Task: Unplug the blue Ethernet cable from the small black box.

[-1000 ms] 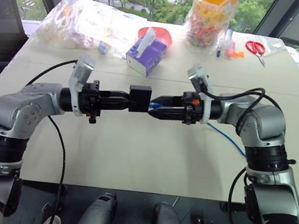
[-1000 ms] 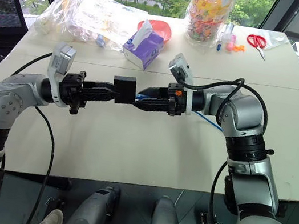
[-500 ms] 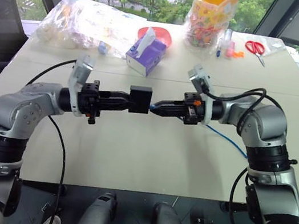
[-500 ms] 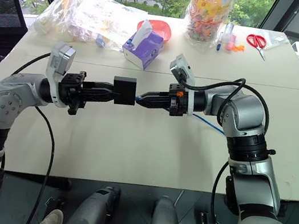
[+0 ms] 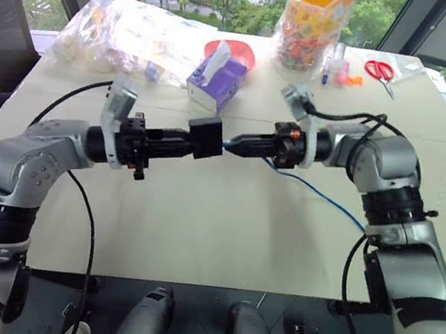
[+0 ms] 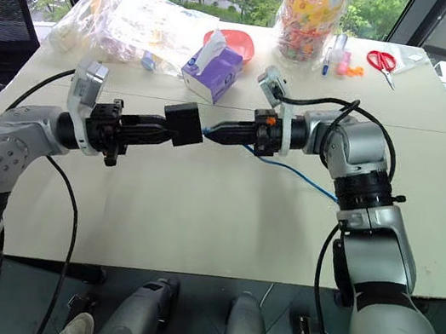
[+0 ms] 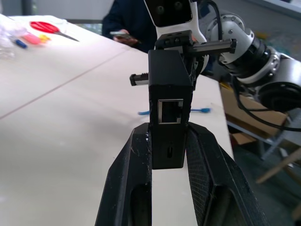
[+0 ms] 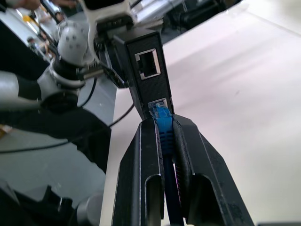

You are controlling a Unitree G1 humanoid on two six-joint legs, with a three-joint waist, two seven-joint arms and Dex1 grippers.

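Blue Ethernet cable (image 8: 164, 134) is plugged into the small black box's (image 5: 206, 137) lower port, so the unplugging itself is not yet done. Above the table (image 5: 221, 227), the left gripper's (image 7: 168, 141) fingers clamp the box, while the right gripper's (image 8: 164, 129) fingers pinch the cable right behind its plug. Judging from this, only the pull-apart remains.

Both arms have rounded silver-grey metal shells with black ribbed bands at the joints. A thick black cable loops loose along each arm. Near each wrist sits a small white and grey camera block. The left gripper (image 5: 182, 142) and the right gripper (image 5: 240, 144) are matte black, each with two long tapered fingers (image 7: 123, 188) with a fine mesh texture inside. A small orange part marks the right wrist.
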